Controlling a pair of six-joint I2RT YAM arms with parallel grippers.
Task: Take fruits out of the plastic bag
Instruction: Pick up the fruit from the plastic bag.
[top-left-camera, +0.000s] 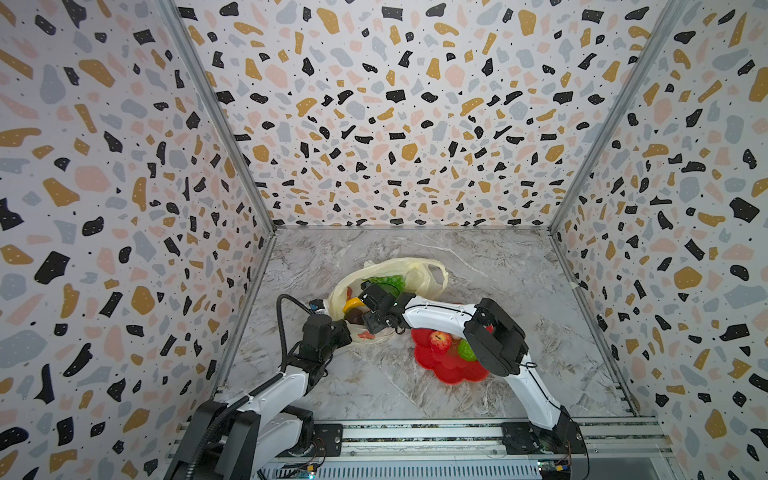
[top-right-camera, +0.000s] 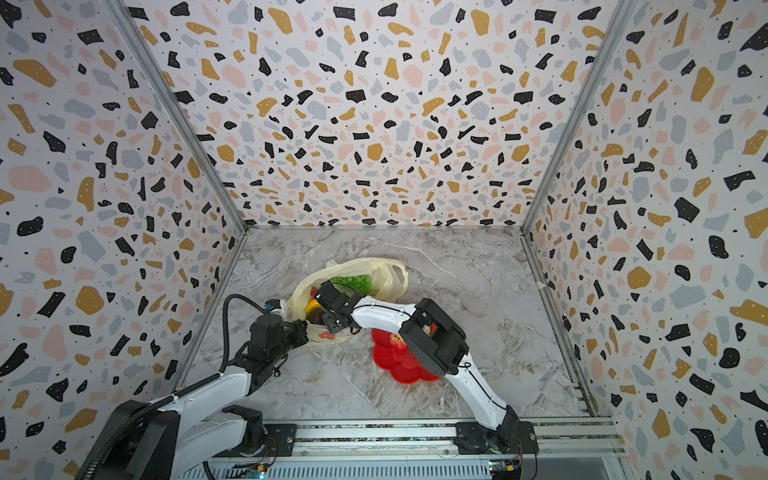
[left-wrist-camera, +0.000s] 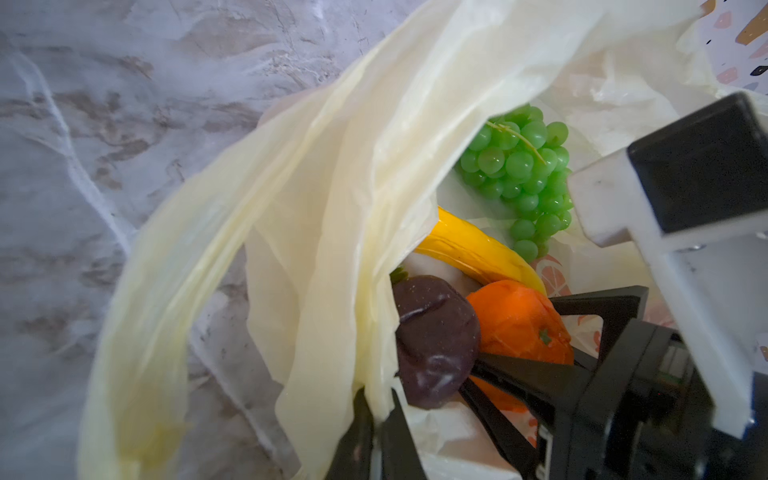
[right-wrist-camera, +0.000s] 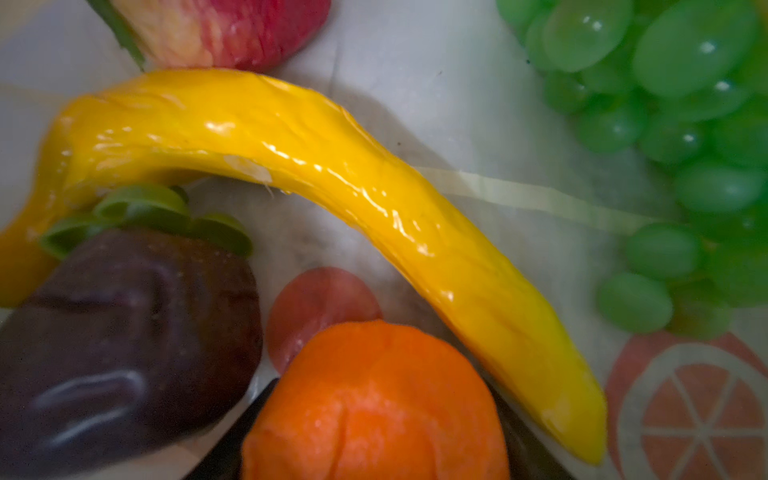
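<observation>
Pinched flat between the pressed-together fingers of the left gripper (left-wrist-camera: 376, 411): a fold at the rim of the plastic bag (top-left-camera: 419, 270), raised, mouth gaping. Between the open fingers of the right gripper (left-wrist-camera: 519, 332), deep inside that mouth: the orange (right-wrist-camera: 374, 399). Just beside the orange, a dark purple fruit (right-wrist-camera: 124, 324) with green leaves; curving past both, the yellow banana (right-wrist-camera: 332, 178). Farther in, green grapes (left-wrist-camera: 519, 178) and a red apple (right-wrist-camera: 224, 29), all 5 fruits inside the bag. Out on the marble table (top-left-camera: 498, 270), close beside the bag, a red plate (top-left-camera: 453, 370) with a second apple (top-left-camera: 439, 341) and 1 green fruit (top-left-camera: 466, 351).
</observation>
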